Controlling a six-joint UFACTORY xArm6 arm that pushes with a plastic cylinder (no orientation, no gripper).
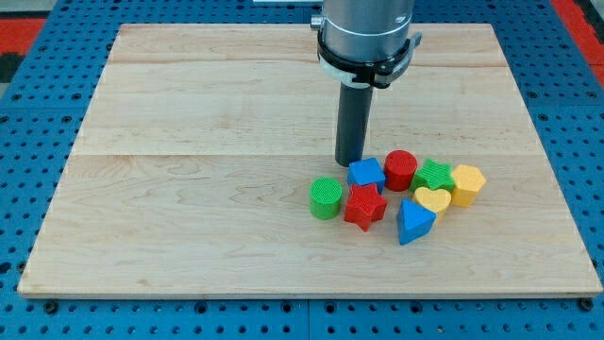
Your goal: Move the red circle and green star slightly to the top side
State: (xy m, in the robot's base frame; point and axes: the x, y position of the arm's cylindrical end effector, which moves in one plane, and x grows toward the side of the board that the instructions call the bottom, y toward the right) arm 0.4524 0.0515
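Nearest the table's [189,255] bottom edge, right of its middle, the blue triangle [413,225] is sitting lowest in the cluster, with the yellow heart [433,200] just above it and the red star [364,207] and green cylinder [326,198] lying to its left. Behind them, the task's pieces are sitting side by side: the red circle [400,170] and, touching its right side, the green star [434,176], with the yellow hexagon [467,184] pressing close on the star's right and a blue block [366,173] on the circle's left. My tip [350,162] is resting on the wood just beyond the blue block, on the cluster's top-left side; there are no jaws on this rod, so nothing is pinching anything. To push the pair toward the top edge, the tip is probably standing on the wrong side. It would do well to circle round the cluster's left or right, come in between the heart and the pair, and nudge each piece gently, since the crowding neighbours are likely to get dragged along.
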